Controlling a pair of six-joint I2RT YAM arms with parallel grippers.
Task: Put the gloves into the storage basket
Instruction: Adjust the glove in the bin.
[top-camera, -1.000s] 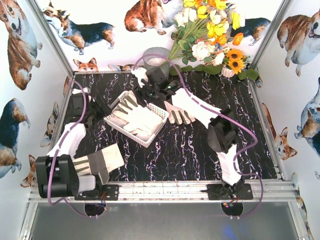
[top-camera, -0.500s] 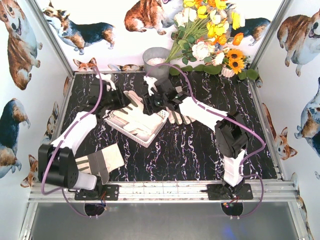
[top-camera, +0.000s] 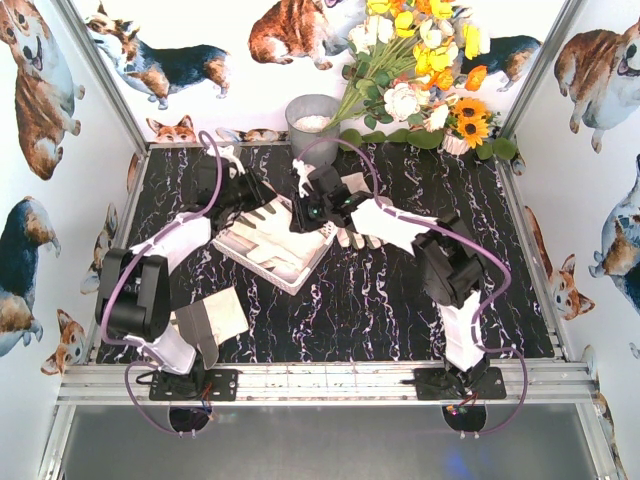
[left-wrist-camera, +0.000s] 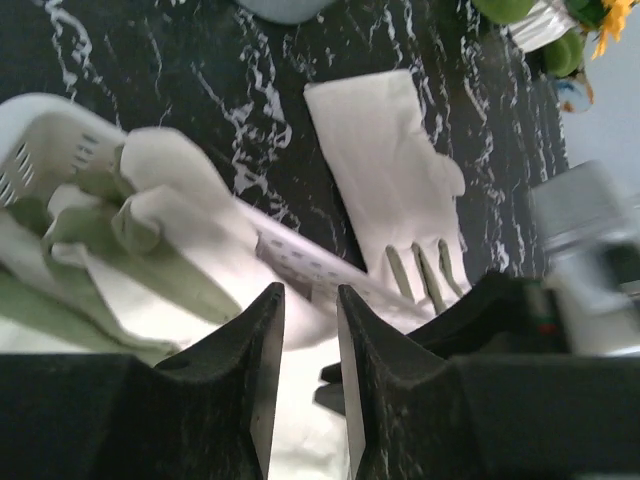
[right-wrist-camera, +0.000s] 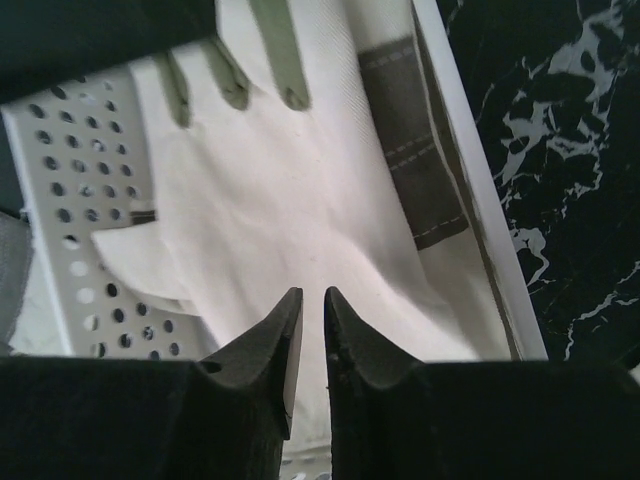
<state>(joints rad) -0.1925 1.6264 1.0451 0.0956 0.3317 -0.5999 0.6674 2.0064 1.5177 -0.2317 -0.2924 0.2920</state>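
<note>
No writing, label, brand mark, number or sign can be read in any of the views.
</note>
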